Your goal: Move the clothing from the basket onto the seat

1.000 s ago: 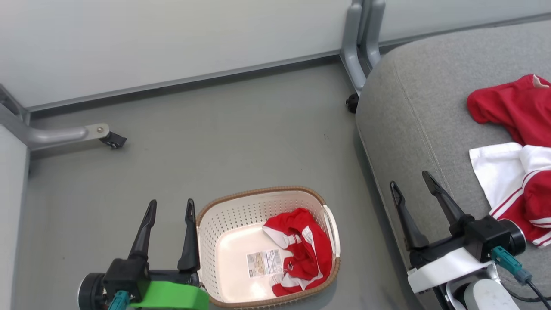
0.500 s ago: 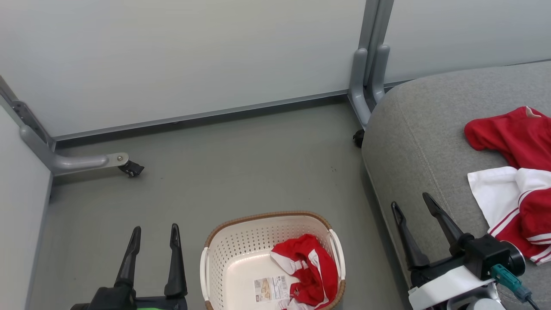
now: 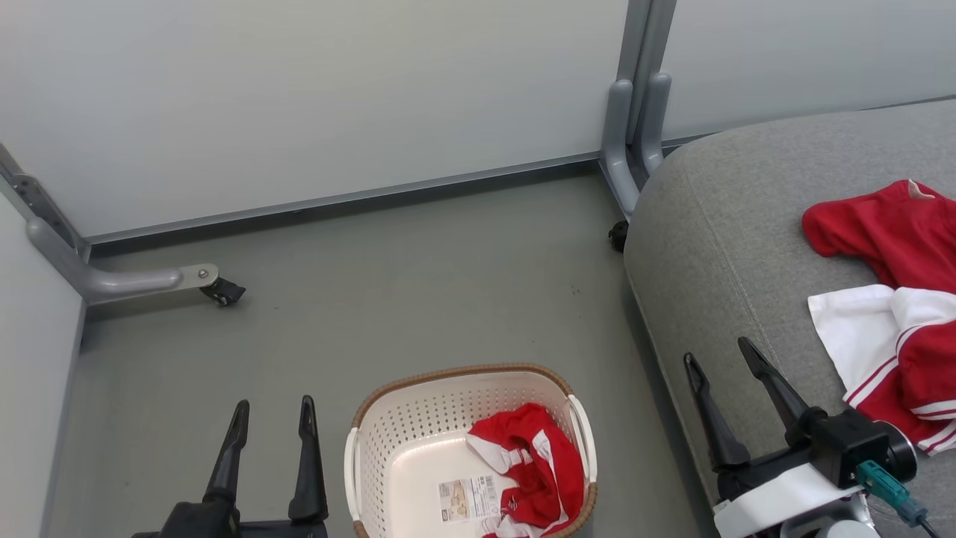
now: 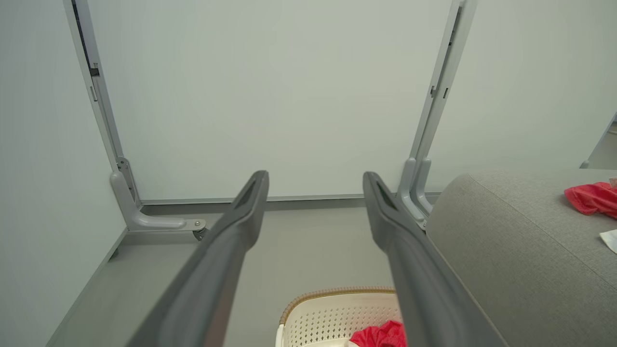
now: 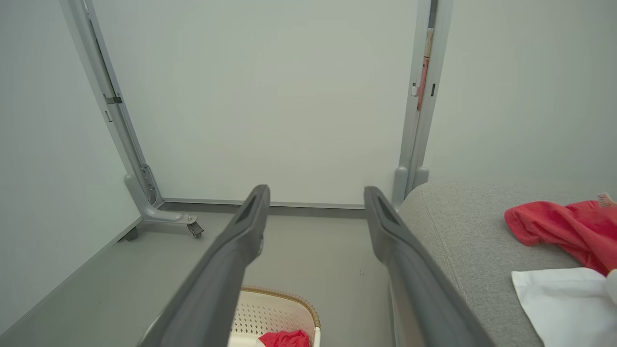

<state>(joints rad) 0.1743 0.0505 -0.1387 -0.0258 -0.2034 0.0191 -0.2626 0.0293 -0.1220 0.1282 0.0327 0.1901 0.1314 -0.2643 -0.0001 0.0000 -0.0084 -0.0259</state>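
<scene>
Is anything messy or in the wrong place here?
Nothing is spilled or broken. One red garment lies crumpled in the basket, against its right side, on the floor. The other red and white clothes lie rumpled on the grey seat, so that one piece looks left behind.

Looks like a lab test bay. Pale partition panels (image 3: 299, 97) on grey wheeled metal feet (image 3: 149, 280) close the far and left sides; bare grey floor (image 3: 418, 284), upholstered seat (image 3: 717, 246) at right.
</scene>
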